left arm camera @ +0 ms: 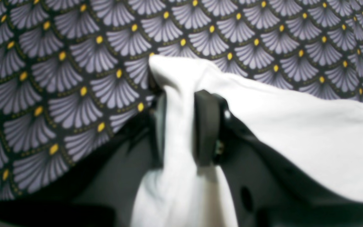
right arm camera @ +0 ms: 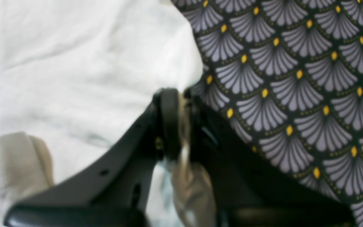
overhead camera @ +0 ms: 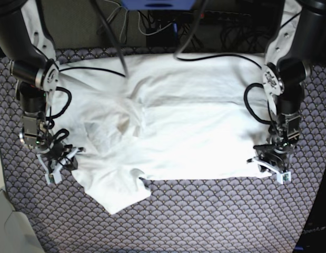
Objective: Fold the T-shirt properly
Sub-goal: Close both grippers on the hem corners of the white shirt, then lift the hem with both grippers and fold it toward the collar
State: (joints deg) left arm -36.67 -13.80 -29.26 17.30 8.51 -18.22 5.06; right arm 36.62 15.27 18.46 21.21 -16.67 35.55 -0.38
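The white T-shirt [overhead camera: 168, 126] lies spread and wrinkled across the patterned table cover, with one sleeve sticking out at the front left. My left gripper [overhead camera: 269, 162], on the right of the base view, is closing on the shirt's right edge. In the left wrist view its black fingers [left arm camera: 205, 126] stand either side of a bunched fold of white cloth [left arm camera: 178, 126]. My right gripper [overhead camera: 68, 158], on the left of the base view, is shut on the shirt's left edge. In the right wrist view its fingers [right arm camera: 169, 123] clamp a thin strip of cloth [right arm camera: 184, 132].
The table cover [overhead camera: 205, 216] is dark with a grey fan pattern and yellow dots. Black cables [overhead camera: 152, 26] run along the back edge. Bare cover shows in front of the shirt and at both sides.
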